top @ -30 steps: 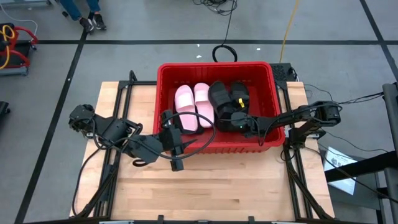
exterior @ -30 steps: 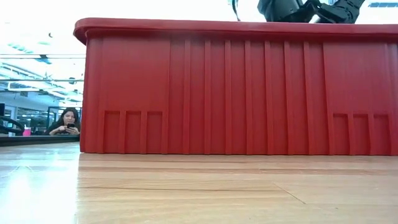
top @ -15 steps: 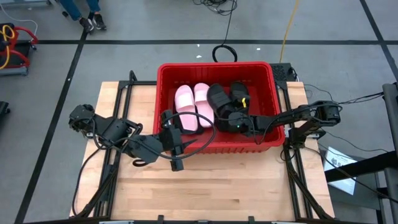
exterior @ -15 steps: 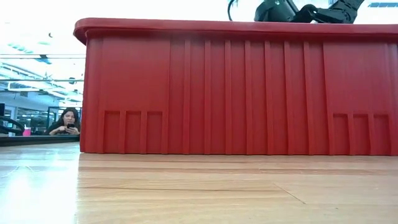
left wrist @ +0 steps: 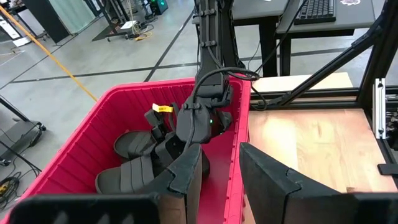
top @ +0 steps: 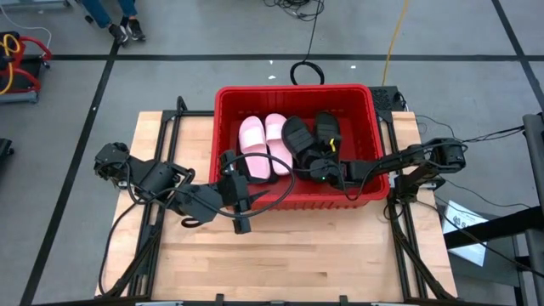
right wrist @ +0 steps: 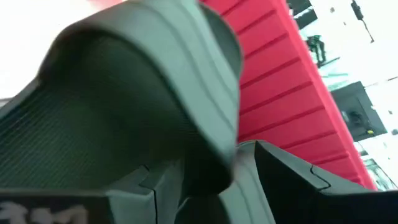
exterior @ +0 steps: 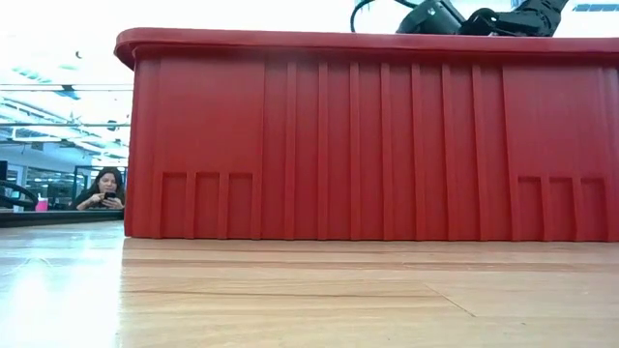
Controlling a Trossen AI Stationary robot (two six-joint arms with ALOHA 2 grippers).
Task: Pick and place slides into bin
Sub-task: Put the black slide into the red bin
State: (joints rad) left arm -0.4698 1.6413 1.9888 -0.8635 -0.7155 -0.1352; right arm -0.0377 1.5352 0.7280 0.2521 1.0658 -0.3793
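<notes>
The red bin (top: 223, 127) stands at the table's far middle. In it lie two pink slides (top: 263, 143) side by side, and black slides (top: 328, 126) to their right. My right gripper (top: 316, 164) reaches into the bin from the right and is open around a black slide (top: 295, 134), which fills the right wrist view (right wrist: 143, 87). My left gripper (top: 245, 183) is open at the bin's near left wall; in the left wrist view (left wrist: 221, 177) its fingers stand well above the wall's rim without a touch that I can see. My right gripper has the black slide's broad ribbed strap (right wrist: 208, 124) between its two fingers, at the strap's edge. The fingers come slanting down from the table's right. The slide tilts inside the bin; whether it is clear of the other slides I cannot tell.
The bin's near wall (exterior: 368, 135) fills the low view. Bare wooden table (top: 280, 255) lies in front of the bin. A black slide lies at the bin's far right. A person (exterior: 104, 188) sits beyond the table.
My right gripper has gone down a little, still open around the black slide. The slide has shifted with it.
</notes>
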